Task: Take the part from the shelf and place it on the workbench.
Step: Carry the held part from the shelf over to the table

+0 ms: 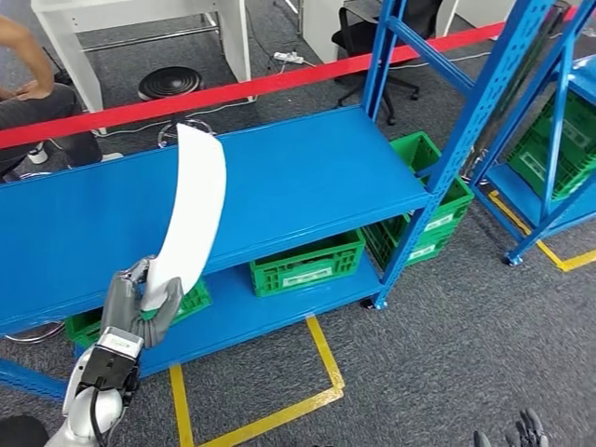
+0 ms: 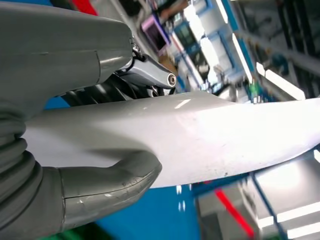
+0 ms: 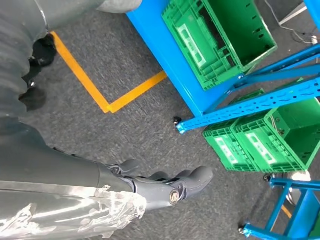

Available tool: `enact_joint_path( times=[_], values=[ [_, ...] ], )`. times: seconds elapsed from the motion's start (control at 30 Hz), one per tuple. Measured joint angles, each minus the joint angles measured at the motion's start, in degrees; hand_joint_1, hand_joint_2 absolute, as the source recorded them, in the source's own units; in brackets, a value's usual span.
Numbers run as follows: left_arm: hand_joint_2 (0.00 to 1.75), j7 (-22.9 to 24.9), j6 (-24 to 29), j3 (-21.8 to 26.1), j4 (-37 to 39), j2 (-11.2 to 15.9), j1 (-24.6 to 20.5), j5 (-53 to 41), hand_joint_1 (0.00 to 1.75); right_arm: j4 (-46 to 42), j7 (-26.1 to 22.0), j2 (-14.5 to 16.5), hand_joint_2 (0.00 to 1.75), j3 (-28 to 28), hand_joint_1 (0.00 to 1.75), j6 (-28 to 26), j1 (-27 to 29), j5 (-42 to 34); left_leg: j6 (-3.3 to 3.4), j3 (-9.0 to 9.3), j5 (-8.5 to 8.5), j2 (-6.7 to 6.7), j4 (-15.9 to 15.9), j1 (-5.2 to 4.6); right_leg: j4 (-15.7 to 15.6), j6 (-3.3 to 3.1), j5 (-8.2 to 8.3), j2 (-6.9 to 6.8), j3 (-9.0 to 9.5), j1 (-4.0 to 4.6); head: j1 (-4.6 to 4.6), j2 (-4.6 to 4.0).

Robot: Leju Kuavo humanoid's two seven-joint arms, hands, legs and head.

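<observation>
A: 1 hand carries it: the left hand point(image 1: 141, 303) grips the white curved part point(image 1: 193, 209) at its lower end, thumb point(image 2: 113, 187) under one face and fingers point(image 2: 151, 75) over the other. The blade rises above the hand, in front of the blue shelf point(image 1: 295, 182).

B: How will it handle?

A: It looks thin, stiff, smooth and probably light. Held at 1 end, it could swing or slip; a grip nearer the middle seems steadier.

B: The right hand point(image 3: 166, 185)?

A: Hanging over the floor, holding nothing, fingers loosely extended.
</observation>
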Motion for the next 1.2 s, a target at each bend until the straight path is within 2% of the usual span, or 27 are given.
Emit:
enact_joint_path(
  times=[0.03, 0.07, 0.13, 0.2, 0.23, 0.3, 0.33, 0.37, 0.4, 0.47, 0.5, 0.53, 0.57, 0.6, 0.67, 0.7, 0.77, 0.83, 0.87, 0.9, 0.97, 1.0, 1.03, 1.07, 1.1, 1.13, 1.2],
  values=[
    [1.75, 0.3, -0.4, -0.3, 0.1, 0.0, -0.1, -0.1, 1.75, 0.1, 0.0, 0.0, 1.75, 0.0, 0.0, 0.0, 0.0, 0.0, -0.04, -0.71, 0.47, 0.76, 0.1, -0.04, 2.0, 0.13, -0.12, -0.19, 0.23, -0.08, 0.01, -0.01],
    [1.75, 0.5, -0.7, -0.6, 0.2, 0.0, -0.3, -0.2, 1.75, 0.2, 0.0, 0.0, 1.75, -0.1, 0.0, 0.0, 0.0, 0.0, -0.13, -1.43, 0.9, 1.5, 0.2, -0.05, 1.9, 0.21, 0.83, -0.34, 1.5, -0.14, 0.02, -0.01],
    [1.75, 0.7, -1.0, -1.1, 0.3, 0.0, -0.6, -0.3, 1.75, 0.3, -0.1, 0.0, 1.75, -0.1, 0.0, 0.0, -0.1, 0.0, -0.48, -2.56, 1.69, 2.78, 0.5, -0.09, -4.5, 0.16, 3.27, -1.51, 7.1, -0.16, 0.04, -0.01],
    [1.75, 0.9, -1.1, -1.3, 0.3, 0.0, -0.9, -0.3, 1.75, 0.4, -0.1, 0.0, 1.75, -0.1, 0.0, -0.1, -0.4, 0.0, -1.07, -3.22, 2.5, 3.91, 0.6, -0.25, -12.9, -0.32, 3.2, -3.35, 12.98, 0.23, -0.02, 0.0],
    [1.75, 0.9, -1.1, -1.3, 0.3, -0.1, -1.1, -0.3, 1.75, 0.5, -0.2, 0.0, 1.75, -0.2, 0.0, -0.1, -0.6, 0.0, -1.4, -3.37, 2.92, 4.47, 0.6, -0.28, -15.4, -0.71, 2.73, -3.81, 14.27, 0.48, -0.04, 0.0],
    [1.75, 0.9, -1.1, -1.4, 0.3, -0.1, -1.4, -0.3, 1.75, 0.6, -0.2, 0.1, 1.75, -0.3, 0.0, -0.1, -0.6, 0.0, -2.04, -3.58, 3.66, 5.52, 0.5, -0.24, -16.4, -1.73, 2.93, -3.13, 13.77, 0.77, -0.07, 0.01],
    [1.75, 0.9, -1.1, -1.5, 0.4, -0.1, -1.5, -0.3, 1.75, 0.6, -0.3, 0.1, 1.75, -0.4, 0.0, -0.1, -0.6, 0.0, -2.41, -3.82, 3.33, 5.21, 0.8, -0.15, -16.5, -2.23, 3.4, -2.64, 13.33, 0.72, -0.04, 0.0],
    [1.75, 0.9, -1.2, -1.6, 0.4, -0.1, -1.6, -0.3, 1.75, 0.7, -0.3, 0.1, 1.75, -0.5, 0.0, -0.2, -0.6, 0.0, -2.77, -4.24, 1.99, 4.17, 1.7, -0.07, -16.6, -2.77, 3.99, -2.2, 12.87, 0.6, -0.09, -0.01],
    [1.75, 0.9, -1.2, -1.7, 0.4, -0.1, -1.6, -0.3, 1.75, 0.7, -0.3, 0.1, 1.75, -0.6, 0.0, -0.2, -0.7, 0.0, -3.08, -4.93, -0.33, 2.7, 3.7, -0.01, -16.7, -3.23, 4.72, -1.7, 12.31, 0.47, -0.15, -0.01],
    [1.75, 1.0, -1.2, -1.9, 0.4, 0.0, -1.6, -0.3, 1.75, 0.7, -0.3, 0.3, 1.75, -0.7, 0.0, -0.2, -0.8, 0.0, -3.38, -6.83, -6.23, -0.14, 10.6, 0.08, -16.6, -3.63, 6.19, -0.55, 10.69, 0.38, -0.24, -0.01],
    [1.75, 1.0, -1.2, -2.0, 0.5, 0.0, -1.6, -0.3, 1.75, 0.7, -0.3, 0.3, 1.75, -0.7, 0.0, -0.2, -0.9, 0.0, -3.38, -7.51, -8.04, -0.69, 14.1, 0.05, -16.5, -3.65, 6.91, 0.11, 9.74, 0.39, -0.23, -0.01],
    [1.75, 1.0, -1.2, -2.0, 0.5, 0.0, -1.6, -0.3, 1.75, 0.8, -0.3, 0.3, 1.75, -0.7, 0.0, -0.2, -0.9, 0.0, -3.32, -7.58, -8.53, -0.95, 16.2, 0.01, -16.3, -3.63, 7.58, 0.77, 8.78, 0.41, -0.22, -0.01],
    [1.75, 1.0, -1.2, -2.1, 0.6, 0.0, -1.6, -0.3, 1.75, 0.8, -0.3, 0.4, 1.75, -0.7, 0.0, -0.2, -0.8, 0.0, -3.23, -6.82, -7.75, -1.09, 16.5, 0.0, -16.2, -3.58, 8.23, 1.43, 7.82, 0.41, -0.23, -0.01],
    [1.75, 0.9, -1.3, -2.1, 0.6, 0.0, -1.6, -0.3, 1.75, 0.9, -0.3, 0.4, 1.75, -0.7, 0.0, -0.2, -0.8, 0.0, -3.09, -5.07, -6.12, -1.29, 14.7, 0.0, -16.0, -3.48, 8.86, 2.12, 6.85, 0.39, -0.22, -0.01],
    [1.75, 0.9, -1.8, -2.2, 0.6, 0.1, -1.8, -0.1, 1.75, 0.9, -0.4, 0.4, 1.75, -0.7, 0.0, -0.2, -0.7, 0.0, -2.69, 0.24, -3.78, -3.1, 7.1, 0.11, -15.5, -3.05, 10.08, 3.46, 5.08, 0.35, -0.26, 0.01],
    [1.75, 0.9, -2.2, -2.2, 0.6, 0.1, -1.9, 0.0, 1.75, 0.9, -0.4, 0.4, 1.75, -0.7, 0.0, -0.2, -0.6, 0.0, -2.45, 2.47, -3.6, -4.22, 3.5, 0.17, -15.4, -2.78, 10.74, 4.05, 4.4, 0.36, -0.23, 0.01],
    [1.75, 0.9, -3.3, -2.4, 0.6, 0.1, -2.1, 0.4, 1.75, 0.9, -0.6, 0.4, 1.75, -0.7, 0.0, -0.4, -0.3, 0.0, -2.01, 4.08, -4.22, -5.46, 0.1, 0.14, -15.4, -2.16, 12.07, 5.05, 3.61, 0.37, -0.28, 0.0],
    [1.75, 0.9, -4.6, -2.6, 0.7, 0.1, -2.2, 1.0, 1.75, 0.9, -0.7, 0.5, 1.75, -0.6, 0.0, -1.0, 0.4, 0.0, -1.36, 3.26, -3.51, -4.41, 0.2, 0.18, -15.6, -1.47, 12.81, 5.4, 3.06, 0.3, -0.29, 0.0],
    [1.75, 0.9, -5.2, -2.7, 0.7, 0.1, -2.2, 1.3, 1.75, 0.9, -0.7, 0.5, 1.75, -0.6, 0.0, -1.4, 0.8, 0.0, -0.89, 2.81, -3.02, -3.7, 0.3, 0.2, -14.9, -1.14, 11.76, 4.55, 2.54, 0.33, -0.15, 0.01],
    [1.75, 0.8, -5.9, -2.9, 0.7, 0.1, -2.3, 1.6, 1.75, 0.9, -0.7, 0.5, 1.75, -0.6, 0.0, -1.8, 1.1, -0.1, -0.47, 2.29, -2.46, -2.93, 0.2, 0.25, -13.0, -0.84, 9.57, 3.31, 1.85, 0.35, -0.01, 0.01],
    [1.75, 0.8, -7.4, -3.0, 0.8, 0.1, -2.3, 2.8, 1.75, 0.9, -0.7, 0.5, 1.75, -0.6, 0.0, -2.2, 1.3, -0.7, -0.07, 1.14, -1.47, -1.49, 0.3, 0.12, -6.1, -0.39, 3.35, 0.71, 0.09, 0.24, 0.21, 0.0],
    [1.75, 0.8, -8.2, -3.0, 0.8, 0.2, -2.2, 3.6, 1.75, 0.9, -0.7, 0.5, 1.75, -0.5, 0.0, -2.2, 1.4, -1.2, -0.08, 0.46, -0.96, -0.74, 0.3, 0.07, -2.1, -0.21, 1.23, 0.17, -0.57, 0.13, 0.21, 0.0],
    [1.75, 0.8, -9.0, -3.0, 0.9, 0.2, -2.2, 4.5, 1.75, 0.9, -0.7, 0.5, 1.75, -0.5, 0.0, -2.2, 1.5, -1.7, -0.14, -0.28, -0.44, 0.05, 0.3, 0.05, 1.0, -0.05, 0.55, -0.11, -0.73, 0.02, 0.21, 0.0],
    [1.75, 0.9, -9.8, -3.0, 0.9, 0.2, -2.3, 5.4, 1.75, 0.9, -0.8, 0.5, 1.75, -0.5, 0.0, -2.1, 1.5, -1.9, -0.24, -1.04, 0.06, 0.82, 0.3, 0.04, 2.4, 0.05, 1.24, -0.28, -0.08, -0.07, 0.21, 0.0],
    [1.75, 1.1, -10.5, -3.1, 1.0, 0.1, -2.3, 6.3, 1.75, 1.0, -0.9, 0.5, 1.75, -0.5, 0.0, -2.1, 1.6, -2.0, -0.38, -1.76, 0.6, 1.58, 0.3, 0.03, 1.8, 0.1, 2.76, -0.47, 1.58, -0.14, 0.22, 0.01],
    [1.75, 1.3, -11.1, -3.1, 1.0, 0.1, -2.3, 7.0, 1.75, 1.0, -0.9, 0.5, 1.75, -0.5, 0.0, -2.0, 1.6, -1.9, -0.57, -2.34, 1.06, 2.22, 0.4, 0.03, -0.8, 0.08, 4.23, -0.92, 4.29, -0.19, 0.22, 0.01],
    [1.75, 1.7, -11.9, -3.2, 1.0, 0.0, -2.4, 8.5, 1.75, 1.0, -1.2, 0.5, 1.75, -0.5, 0.0, -1.7, 1.4, -1.0, -1.13, -3.07, 1.79, 3.34, 0.4, -0.06, -9.8, -0.14, 3.98, -2.85, 11.28, 0.05, 0.21, 0.01]
  ],
)
